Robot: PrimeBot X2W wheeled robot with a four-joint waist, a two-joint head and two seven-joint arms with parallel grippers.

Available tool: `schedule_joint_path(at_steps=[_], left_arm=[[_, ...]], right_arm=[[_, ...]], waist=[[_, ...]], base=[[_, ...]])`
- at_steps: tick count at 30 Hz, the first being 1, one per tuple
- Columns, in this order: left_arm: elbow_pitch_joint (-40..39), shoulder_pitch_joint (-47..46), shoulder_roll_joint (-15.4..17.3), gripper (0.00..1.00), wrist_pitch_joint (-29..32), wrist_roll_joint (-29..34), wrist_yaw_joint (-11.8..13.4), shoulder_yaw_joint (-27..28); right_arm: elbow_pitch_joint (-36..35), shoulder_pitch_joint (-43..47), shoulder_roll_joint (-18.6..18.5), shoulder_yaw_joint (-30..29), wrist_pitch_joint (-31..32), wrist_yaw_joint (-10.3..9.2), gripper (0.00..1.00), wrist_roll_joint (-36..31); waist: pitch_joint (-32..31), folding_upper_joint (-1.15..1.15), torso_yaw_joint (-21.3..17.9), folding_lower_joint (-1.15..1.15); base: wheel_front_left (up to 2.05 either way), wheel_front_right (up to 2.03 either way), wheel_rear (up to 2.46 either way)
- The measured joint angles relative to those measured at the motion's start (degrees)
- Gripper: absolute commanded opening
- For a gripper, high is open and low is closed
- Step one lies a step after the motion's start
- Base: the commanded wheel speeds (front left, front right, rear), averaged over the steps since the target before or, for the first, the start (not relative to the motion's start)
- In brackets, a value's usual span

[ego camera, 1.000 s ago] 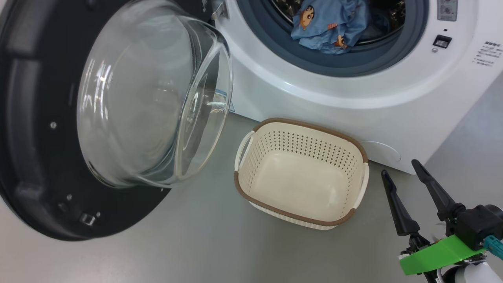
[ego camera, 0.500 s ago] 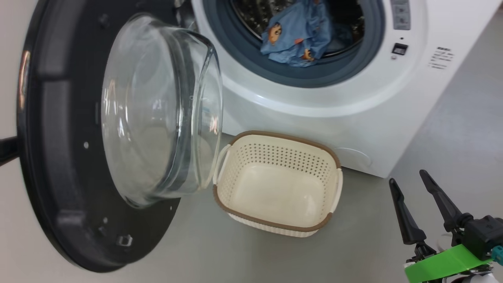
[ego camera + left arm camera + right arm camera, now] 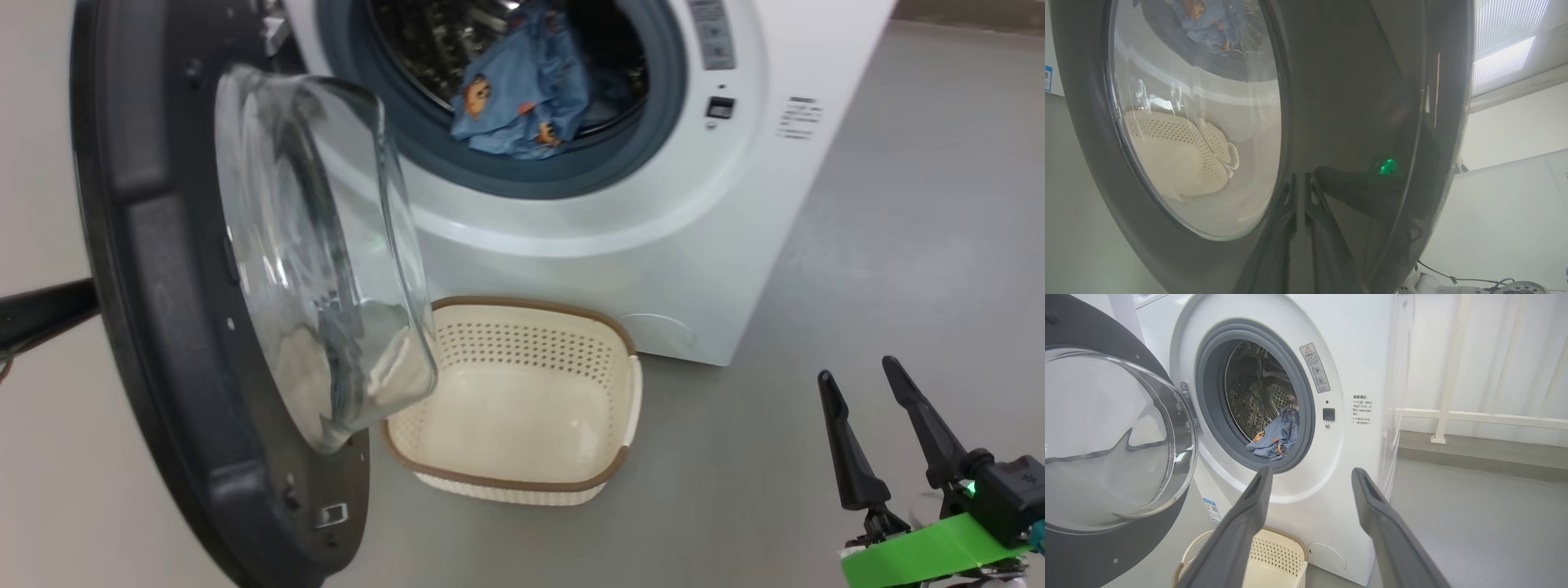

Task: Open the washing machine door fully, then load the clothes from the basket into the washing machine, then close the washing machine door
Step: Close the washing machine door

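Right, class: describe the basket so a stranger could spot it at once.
Find the big white washing machine. On the grey floor before it, beside its open black-rimmed door, stands the basket. Unlike them it is small, cream, perforated, brown-rimmed and empty.

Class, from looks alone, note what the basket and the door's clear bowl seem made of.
The basket: probably matte cream plastic, given its moulded perforated walls. The door's clear bowl: glossy glass, perhaps clear plastic; it is see-through with bright reflections.

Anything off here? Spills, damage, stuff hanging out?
The clothes drape over the lower gasket lip of the washing machine, not fully inside the drum; the washing machine door might pinch them. The basket sits upright, empty. No spills or damage.
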Motion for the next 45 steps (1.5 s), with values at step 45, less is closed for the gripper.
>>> schedule_joint_path(at_steps=[45], left_arm=[[0.1,-3.7,-2.5,0.0,-22.2,10.8,0.0,-1.9]], right_arm=[[-1.8,1.8,4.1,-1.8,0.0,0.0,1.0,0.0]], waist=[[2.4,0.0,-24.5,0.0]], base=[[0.0,0.0,0.0]])
